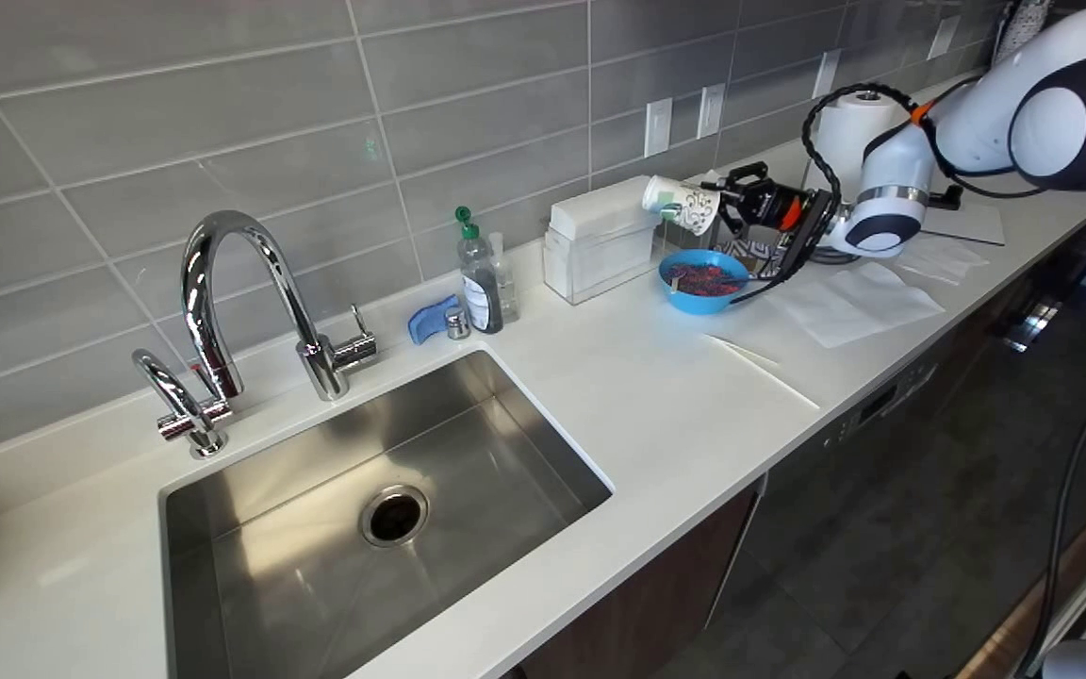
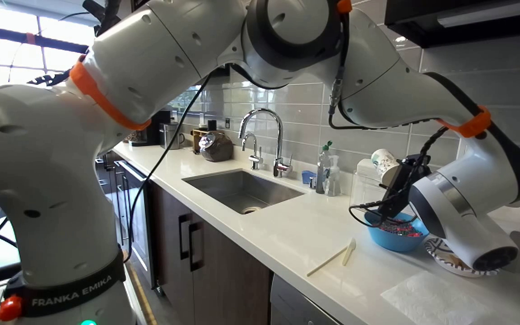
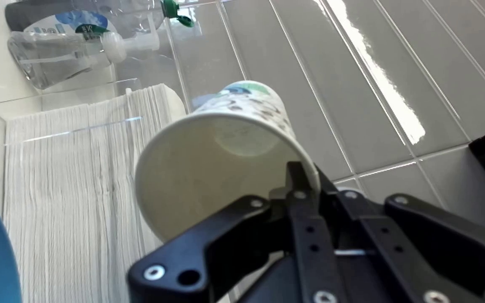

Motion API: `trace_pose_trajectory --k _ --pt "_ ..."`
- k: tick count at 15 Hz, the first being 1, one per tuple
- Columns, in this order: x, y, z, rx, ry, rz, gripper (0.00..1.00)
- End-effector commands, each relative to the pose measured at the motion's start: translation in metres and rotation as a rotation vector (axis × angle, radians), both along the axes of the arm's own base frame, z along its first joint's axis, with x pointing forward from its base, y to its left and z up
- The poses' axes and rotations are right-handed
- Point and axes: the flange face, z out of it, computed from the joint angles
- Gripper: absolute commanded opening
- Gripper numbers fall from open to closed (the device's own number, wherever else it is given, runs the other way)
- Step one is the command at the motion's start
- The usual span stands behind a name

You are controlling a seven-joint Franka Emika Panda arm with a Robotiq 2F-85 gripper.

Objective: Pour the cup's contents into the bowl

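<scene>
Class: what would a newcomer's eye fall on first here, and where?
The white robot arm arches across an exterior view, its gripper pinching a tipped patterned cup. Lower down, on the counter, a bright blue bowl holds reddish bits. A large steel sink shines lower left in an exterior view.

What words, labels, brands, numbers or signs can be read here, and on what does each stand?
"FRANKA EMIKA": black band low on the white robot arm.
Too blurred to read: label on the clear plastic bottle with green cap.
Too small to read: any markings on the grey appliance control panel.
White patterned paper cup: no readable words.
</scene>
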Motion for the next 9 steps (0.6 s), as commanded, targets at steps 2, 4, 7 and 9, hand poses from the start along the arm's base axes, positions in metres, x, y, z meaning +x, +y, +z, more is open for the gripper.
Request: trace_pose_trajectory --k 2,4,7,9 --pt "-0.002 -0.002 -0.005 0.007 0.029 0.032 0.01" --pt "-0.003 0.006 0.005 -0.015 0.057 0.052 0.01" --pt "-0.002 0.022 0.027 -0.066 0.062 0.105 0.01" --pt "-0.002 0.031 0.044 -0.125 0.076 0.133 0.01"
